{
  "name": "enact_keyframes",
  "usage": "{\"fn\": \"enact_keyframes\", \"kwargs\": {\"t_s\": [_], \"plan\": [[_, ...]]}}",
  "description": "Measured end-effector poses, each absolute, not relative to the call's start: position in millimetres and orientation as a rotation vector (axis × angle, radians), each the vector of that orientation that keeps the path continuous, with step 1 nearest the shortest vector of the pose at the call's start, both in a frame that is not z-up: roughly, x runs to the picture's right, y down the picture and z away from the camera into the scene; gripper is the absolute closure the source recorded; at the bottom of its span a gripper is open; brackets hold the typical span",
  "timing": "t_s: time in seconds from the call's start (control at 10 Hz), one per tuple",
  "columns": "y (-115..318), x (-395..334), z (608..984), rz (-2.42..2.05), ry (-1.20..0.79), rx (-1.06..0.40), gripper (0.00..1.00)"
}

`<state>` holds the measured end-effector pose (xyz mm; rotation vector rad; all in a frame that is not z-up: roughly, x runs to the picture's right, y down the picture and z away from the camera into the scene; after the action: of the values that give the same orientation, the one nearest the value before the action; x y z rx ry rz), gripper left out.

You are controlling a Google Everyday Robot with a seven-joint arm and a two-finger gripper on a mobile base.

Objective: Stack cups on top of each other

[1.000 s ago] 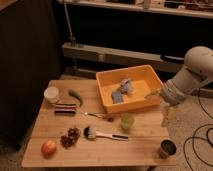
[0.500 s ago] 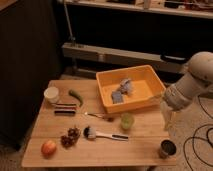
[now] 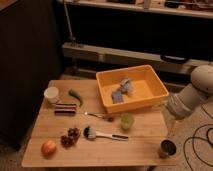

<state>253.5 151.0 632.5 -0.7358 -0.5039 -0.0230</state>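
**Desk:** Where is the gripper?

**Operator:** I see the gripper [image 3: 168, 121] hanging from the white arm [image 3: 192, 95] at the right-hand edge of the pale wooden table [image 3: 125, 152], pointing down. Its fingers are spread wide, and I have nothing between them.

**Desk:** And the cups?

**Operator:** The shiny dark steel cup [image 3: 167, 148] stands upright just in front of the fingers, toward the camera, near the table's front corner. It isn't touching them. The pale translucent green plastic cup [image 3: 127, 120] sits off to the side of the fingers, toward the middle of the table, mouth up. The two cups are well apart, and neither is inside the other.

**Desk:** What else is around?

**Operator:** Behind the fingers, on the same side as the green cup, is the orange-yellow rectangular plastic tub [image 3: 150, 102]. Its near corner is close to them. It holds crumpled blue-grey pieces [image 3: 122, 90], and I can't tell what they are. Beyond the green cup from the fingers, a brush with a dark head and white handle [image 3: 102, 134] lies flat. A small slim utensil [image 3: 100, 116] is just past the cup. Farther out I see a bunch of dark grapes [image 3: 71, 137] and a red-and-yellow apple [image 3: 48, 148] by the opposite front corner. There are also two dark flat bar-shaped packets [image 3: 65, 108] and a curved green chilli pepper [image 3: 76, 96]. Farthest from the fingers is a white round container [image 3: 51, 94].
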Motion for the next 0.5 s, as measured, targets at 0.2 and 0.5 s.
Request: {"fn": "enact_keyframes", "kwargs": {"t_s": [0.2, 0.5], "plan": [[154.9, 258.6, 628.8, -0.017, -0.529, -0.724, 0.20], [161.6, 257.6, 629.8, -0.010, -0.559, -0.749, 0.20]]}}
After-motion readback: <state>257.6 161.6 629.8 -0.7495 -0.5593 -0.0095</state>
